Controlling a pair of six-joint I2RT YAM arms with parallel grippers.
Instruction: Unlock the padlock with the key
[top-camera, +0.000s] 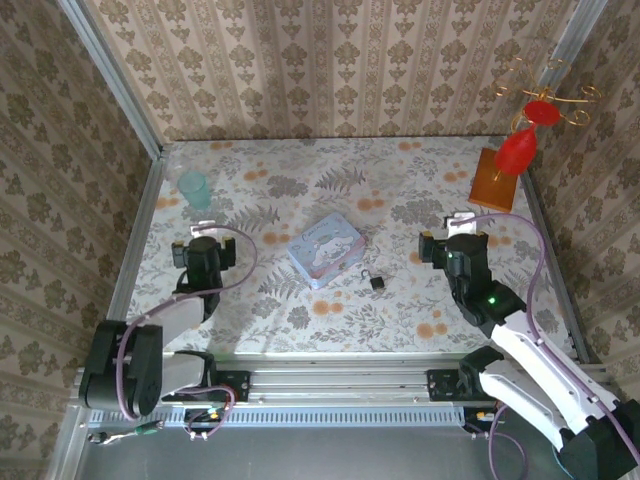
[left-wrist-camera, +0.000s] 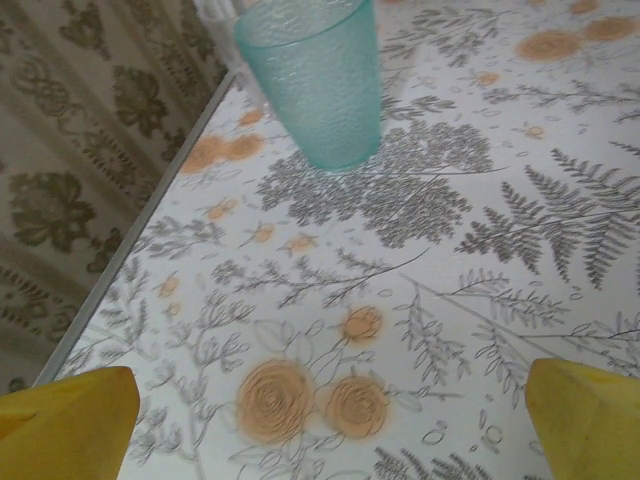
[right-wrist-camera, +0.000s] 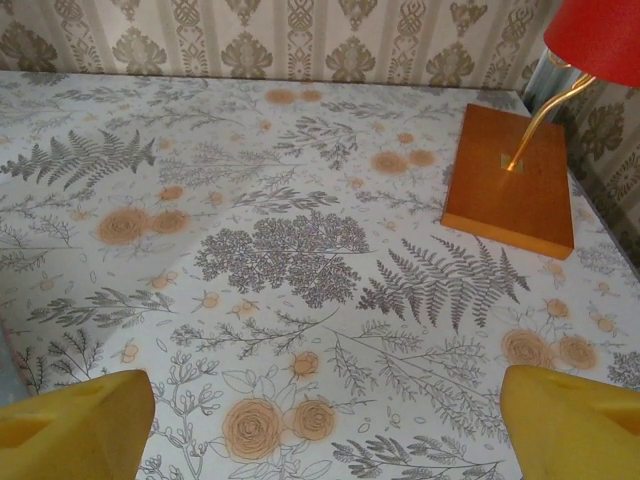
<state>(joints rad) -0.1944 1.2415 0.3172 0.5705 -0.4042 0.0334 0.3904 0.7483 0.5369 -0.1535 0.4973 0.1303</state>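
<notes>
The padlock (top-camera: 377, 282) is a tiny dark block with a thin metal loop. It lies on the flowered table (top-camera: 300, 330) just right of a pale blue tin (top-camera: 325, 250). The key is too small to make out. My left gripper (top-camera: 205, 229) hovers left of the tin, well away from the padlock. In the left wrist view that gripper (left-wrist-camera: 330, 425) is open, its yellow fingertips (left-wrist-camera: 70, 420) wide apart over bare cloth. My right gripper (top-camera: 462, 222) is to the right of the padlock. The right wrist view shows it (right-wrist-camera: 325, 425) open too, with nothing between its fingertips (right-wrist-camera: 575, 420).
A teal plastic cup (top-camera: 192, 187) (left-wrist-camera: 315, 80) stands at the back left, just ahead of the left gripper. A wooden base (top-camera: 497, 178) (right-wrist-camera: 510, 180) with a brass stem and red ornaments (top-camera: 520, 145) stands at the back right. Patterned walls enclose the table.
</notes>
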